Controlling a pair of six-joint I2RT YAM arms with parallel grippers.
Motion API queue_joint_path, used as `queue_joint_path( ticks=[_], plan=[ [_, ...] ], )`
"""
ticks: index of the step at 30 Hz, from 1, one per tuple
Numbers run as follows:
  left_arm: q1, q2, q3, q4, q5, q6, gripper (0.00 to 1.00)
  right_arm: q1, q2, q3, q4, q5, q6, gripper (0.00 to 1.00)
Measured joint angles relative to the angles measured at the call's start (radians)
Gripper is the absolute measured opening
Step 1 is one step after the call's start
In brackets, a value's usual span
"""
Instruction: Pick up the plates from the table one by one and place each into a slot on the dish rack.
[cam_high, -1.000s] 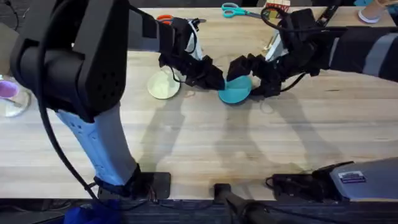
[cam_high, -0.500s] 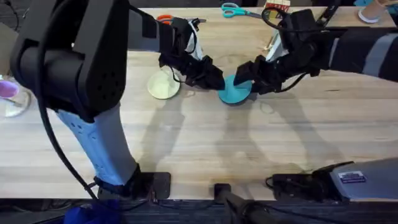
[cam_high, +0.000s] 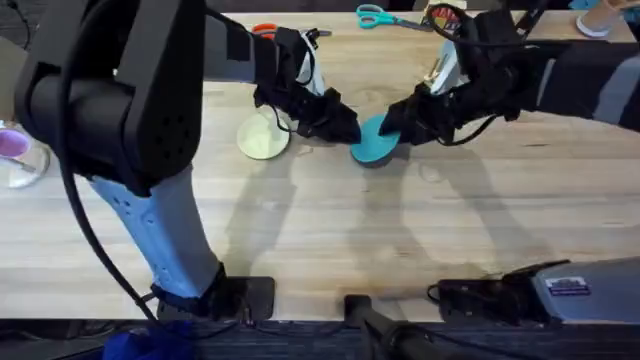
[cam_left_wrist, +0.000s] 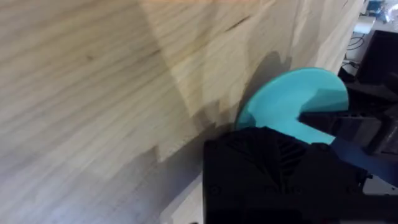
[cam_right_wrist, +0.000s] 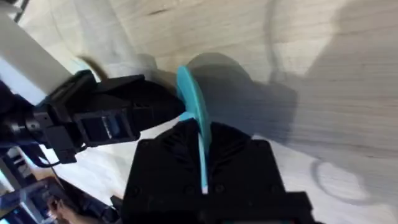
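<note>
Over the last second the right gripper (cam_high: 392, 126) has stayed in place and closed on the teal plate's (cam_high: 377, 143) rim, and the plate, which lay flatter and wider on the table (cam_high: 330, 240), now shows narrower and tipped up at that edge. Judgement: the plate is passing from a two-arm tilt into a one-arm grasp, the step before it can be carried to a slot. In the right wrist view the teal plate (cam_right_wrist: 194, 115) stands on edge and runs straight down between the two black fingers (cam_right_wrist: 161, 163), which are pinched on its rim; the hold looks shallow, near the edge, so some slip risk remains. The left gripper (cam_high: 338, 124) sits against the opposite side of the same plate. In the left wrist view its black finger body (cam_left_wrist: 273, 168) covers the near edge of the teal plate (cam_left_wrist: 292, 102), with the other arm's gripper beyond; whether the left fingers are spread or pressed together I cannot tell. The plate's lower edge appears to be touching or just above the table at mid-table. The pale yellow-cream plate (cam_high: 263, 138) lies flat just beside the left arm, untouched. A dish rack cannot be made out in these views, so the delivery path cannot be assessed. Next need, in my judgement: the left gripper clears off before the right arm lifts.
</note>
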Motion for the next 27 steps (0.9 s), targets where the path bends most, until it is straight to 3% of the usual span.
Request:
queue_joint_path(
  ticks=[10, 16, 21, 27],
  plan=[
    [-0.004, 0.0, 0.024, -0.039, -0.02, 0.003, 0.04, 0.0, 0.0, 0.0, 0.001, -0.015, 0.002, 0.029],
    [-0.021, -0.029, 0.077, -0.123, -0.138, 0.032, 0.042, 0.002, 0.0, 0.0, 0.007, -0.042, -0.038, 0.029],
    [-0.017, -0.159, 0.126, -0.209, -0.259, 0.066, 0.04, 0.006, 0.0, 0.0, 0.003, -0.052, -0.107, 0.029],
    [-0.01, -0.395, 0.169, -0.326, -0.352, 0.104, 0.04, 0.01, -0.045, 0.0, -0.021, -0.008, -0.21, 0.029]
  ],
)
